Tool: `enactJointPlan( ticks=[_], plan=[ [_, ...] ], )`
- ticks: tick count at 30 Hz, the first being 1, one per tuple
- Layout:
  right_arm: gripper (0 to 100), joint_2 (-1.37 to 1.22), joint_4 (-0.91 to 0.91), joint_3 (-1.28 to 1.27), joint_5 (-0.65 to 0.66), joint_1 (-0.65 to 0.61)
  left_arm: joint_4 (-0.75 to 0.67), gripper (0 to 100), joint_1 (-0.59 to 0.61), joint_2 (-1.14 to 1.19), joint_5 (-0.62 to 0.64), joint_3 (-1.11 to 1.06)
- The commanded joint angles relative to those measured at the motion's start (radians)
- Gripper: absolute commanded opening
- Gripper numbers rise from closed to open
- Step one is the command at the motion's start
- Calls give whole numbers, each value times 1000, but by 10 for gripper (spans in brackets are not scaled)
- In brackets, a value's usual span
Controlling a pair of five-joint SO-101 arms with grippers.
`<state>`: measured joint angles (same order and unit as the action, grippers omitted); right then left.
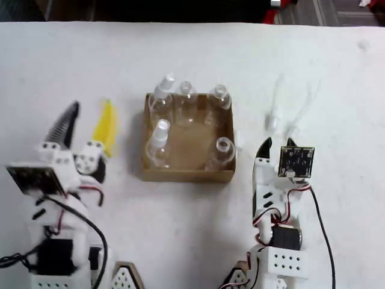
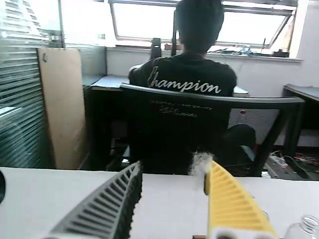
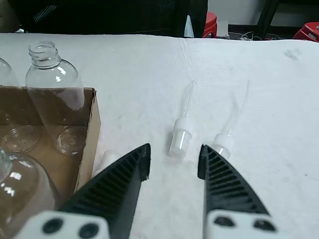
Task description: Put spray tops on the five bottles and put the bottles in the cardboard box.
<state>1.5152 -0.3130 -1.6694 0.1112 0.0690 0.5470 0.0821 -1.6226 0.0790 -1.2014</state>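
Five bottles (image 1: 185, 102) stand inside the cardboard box (image 1: 187, 175) at mid-table. Two wear spray tops (image 1: 162, 127), at the box's 10 and 8 o'clock corners, and three have bare necks. Two loose spray tops (image 1: 274, 117) lie side by side on the table (image 1: 180, 54) at the box's 2 o'clock, apart from it. The left gripper (image 1: 90, 107) sits at the box's 9 o'clock, fingers spread and holding nothing. The right gripper (image 3: 173, 157) is at 4 o'clock, jaws likewise parted and empty, with both loose tops just ahead of it.
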Motion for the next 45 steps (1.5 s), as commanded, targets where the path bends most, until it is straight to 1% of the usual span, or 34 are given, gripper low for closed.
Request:
enactJointPlan(
  ticks=[1, 3, 6, 10, 13, 16, 18, 21, 23, 25, 28, 32, 35, 37, 41, 45],
  plan=[
    [138, 7, 22, -9, 11, 4, -34, 195, 94, 234, 29, 184],
    [138, 7, 22, -9, 11, 4, -34, 195, 108, 372, 75, 265],
    [138, 7, 22, -9, 11, 4, 3, 195, 110, 599, 121, 414],
    [138, 7, 22, -9, 11, 4, 157, 195, 99, 855, 147, 565],
    [138, 7, 22, -9, 11, 4, 226, 199, 94, 972, 147, 578],
    [138, 7, 22, -9, 11, 4, 229, 199, 97, 1050, 140, 554],
    [138, 7, 22, -8, 11, 2, 201, 198, 96, 1095, 91, 537],
    [138, 7, 18, -8, 11, -2, 112, 197, 94, 1161, 44, 500],
    [138, 7, 18, -6, 11, -2, 37, 199, 96, 1228, 40, 491],
    [138, 7, 16, -6, 11, -2, -6, 199, 96, 1322, 40, 509],
    [138, 7, 13, -5, 11, 2, 12, 196, 94, 1491, 29, 605],
    [140, 7, -59, 32, 9, -4, 144, 196, 94, 1679, 32, 772],
    [140, 7, -107, 63, 9, -2, 245, 196, 93, 1742, 32, 865],
    [139, 2, -127, 94, 8, 7, 284, 196, 81, 1747, 28, 887],
    [138, -4, -229, 203, 2, 35, 295, 196, 62, 1750, 26, 885],
    [138, -5, -294, 279, 8, 2, 288, 195, 85, 1744, 26, 885]
  ],
)
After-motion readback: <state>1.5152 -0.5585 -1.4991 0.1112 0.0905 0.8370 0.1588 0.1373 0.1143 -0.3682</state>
